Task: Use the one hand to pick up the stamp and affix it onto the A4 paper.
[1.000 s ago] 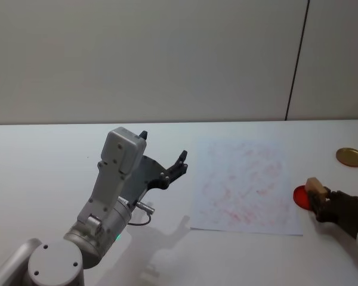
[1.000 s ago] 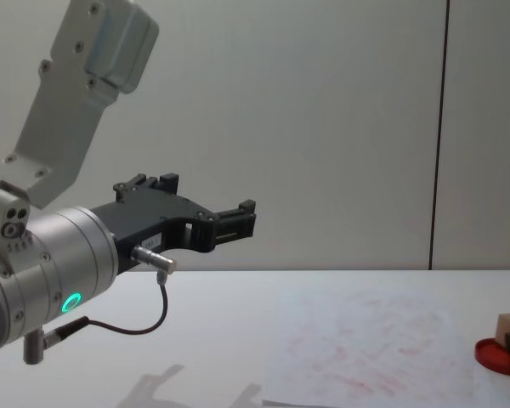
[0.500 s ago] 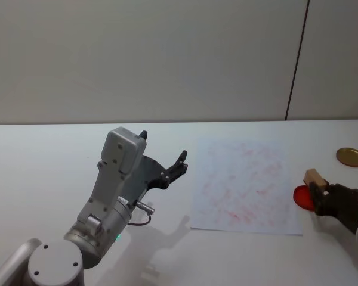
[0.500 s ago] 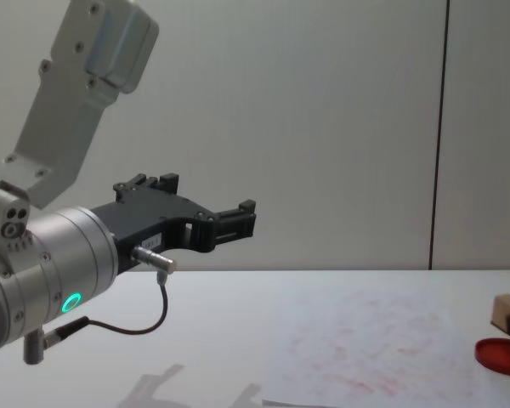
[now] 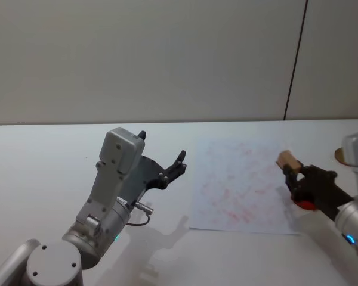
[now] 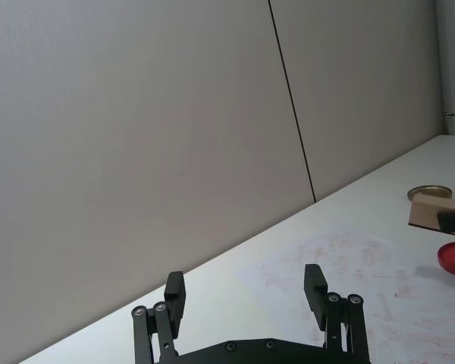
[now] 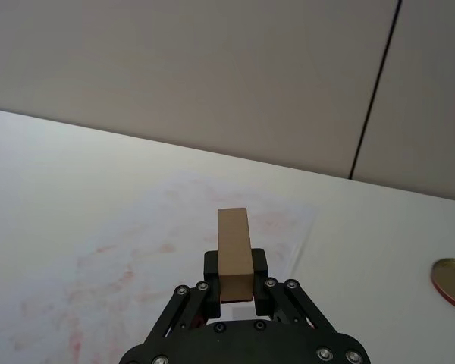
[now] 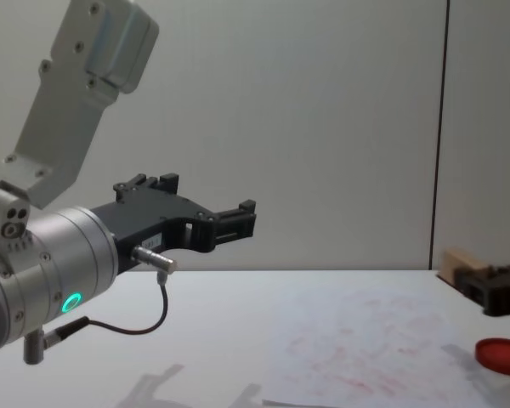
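My right hand (image 7: 235,267) is clamped on the stamp (image 7: 233,235), held off the table; pickup judged complete. Ink pad (image 8: 503,355) lies just behind and below. Paper (image 7: 129,265) spreads ahead; pressing remains. Beyond it, my left hand (image 5: 163,147) hangs idle, jaws apart.

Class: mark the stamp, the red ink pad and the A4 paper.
stamp (image 7: 233,239), right wrist view, middle of its wooden face
red ink pad (image 8: 503,355), chest view, centre of the disc
A4 paper (image 5: 235,179), head view, smudged middle of the sheet
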Robot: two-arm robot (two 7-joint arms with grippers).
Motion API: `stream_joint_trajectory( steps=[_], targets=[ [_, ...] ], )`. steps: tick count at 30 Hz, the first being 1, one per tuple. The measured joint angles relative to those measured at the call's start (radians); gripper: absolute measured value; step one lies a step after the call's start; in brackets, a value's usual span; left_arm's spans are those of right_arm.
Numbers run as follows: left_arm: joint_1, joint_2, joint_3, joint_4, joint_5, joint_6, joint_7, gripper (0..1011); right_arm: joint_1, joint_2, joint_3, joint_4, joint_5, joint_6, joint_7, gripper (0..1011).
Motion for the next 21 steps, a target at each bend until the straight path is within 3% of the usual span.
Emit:
stream_joint_trajectory(
  steps=[7,21],
  targets=[
    [0.000,0.000,0.000,0.000,0.000,0.000,0.000,993,0.019,-0.025,-0.021,0.007,-0.010,0.021,0.012,218],
    [0.000,0.000,0.000,0.000,0.000,0.000,0.000,993,0.077,-0.083,-0.061,0.098,-0.054,0.053,0.006,218]
  ],
)
